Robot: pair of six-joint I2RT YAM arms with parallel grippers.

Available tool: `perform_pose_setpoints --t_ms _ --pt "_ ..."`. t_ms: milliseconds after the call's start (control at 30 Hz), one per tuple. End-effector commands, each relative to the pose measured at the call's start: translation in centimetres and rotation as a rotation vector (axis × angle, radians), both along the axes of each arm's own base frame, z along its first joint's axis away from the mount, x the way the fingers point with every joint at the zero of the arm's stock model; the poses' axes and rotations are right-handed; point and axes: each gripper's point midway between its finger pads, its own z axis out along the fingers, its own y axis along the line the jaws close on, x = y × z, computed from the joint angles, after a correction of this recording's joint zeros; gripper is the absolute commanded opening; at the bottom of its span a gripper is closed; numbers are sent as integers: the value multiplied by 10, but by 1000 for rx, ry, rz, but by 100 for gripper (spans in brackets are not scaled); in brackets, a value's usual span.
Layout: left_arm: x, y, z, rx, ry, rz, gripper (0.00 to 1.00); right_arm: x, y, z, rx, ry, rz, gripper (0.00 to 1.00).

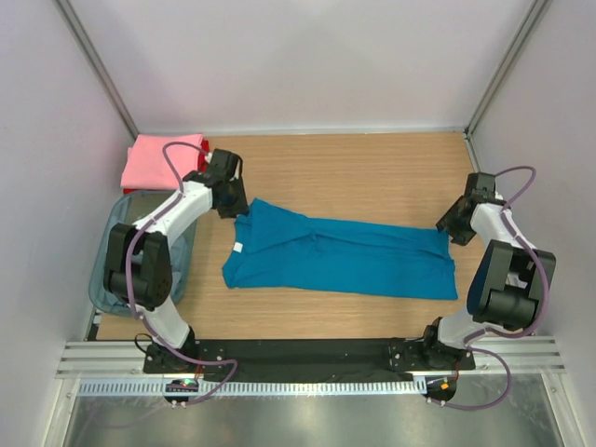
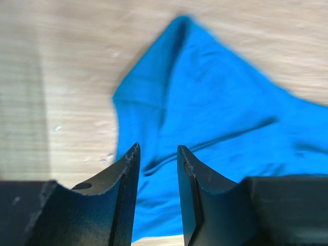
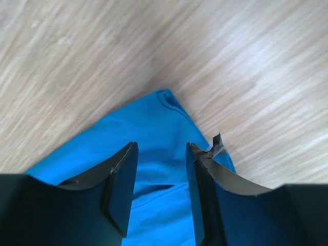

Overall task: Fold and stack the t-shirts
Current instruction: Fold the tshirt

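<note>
Left end effector [image 2: 158, 148] narrowly parted, empty, at teal t-shirt [image 2: 220, 118] corner, right end effector [image 3: 162, 145] parted, empty, at opposite end

A shirt [image 1: 340, 256] lies spread across the middle of my worktop [image 1: 354, 172], running left to right. My left end effector [image 1: 235, 207] is at its far left corner and my right end effector [image 1: 447, 228] at its right end. Folded shirts [image 1: 154, 163] sit in the far left corner. A bin [image 1: 104, 244] lies just before them, along the left edge.
</note>
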Motion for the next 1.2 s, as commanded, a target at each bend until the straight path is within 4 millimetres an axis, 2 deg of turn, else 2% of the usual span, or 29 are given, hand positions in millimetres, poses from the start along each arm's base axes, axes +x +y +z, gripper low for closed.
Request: perform_pose_setpoints --t_ms 0,67,133,167,267,433,667,1000,1167 --pt "26 -31 36 -141 -94 -47 36 21 7 6 50 -43 66 49" --pt "22 -55 27 -230 -43 -114 36 28 14 2 90 -55 82 49" --pt "15 -66 20 -241 -26 -173 36 31 17 -3 114 -55 87 48" --pt "14 -78 22 -277 -42 -230 37 33 20 -4 132 -65 93 48" --pt "3 -106 10 -331 -59 -430 40 36 27 -2 163 -85 110 48" --pt "12 -128 -5 -406 -24 -542 40 38 33 9 187 -114 135 48" --pt "16 -138 -22 -446 19 -553 41 37 35 23 178 -131 164 49" --pt "-5 -163 -10 -560 50 -628 40 37 32 20 172 -125 150 49" --pt "-13 -166 -13 -574 71 -639 36 34 31 20 162 -117 149 49"
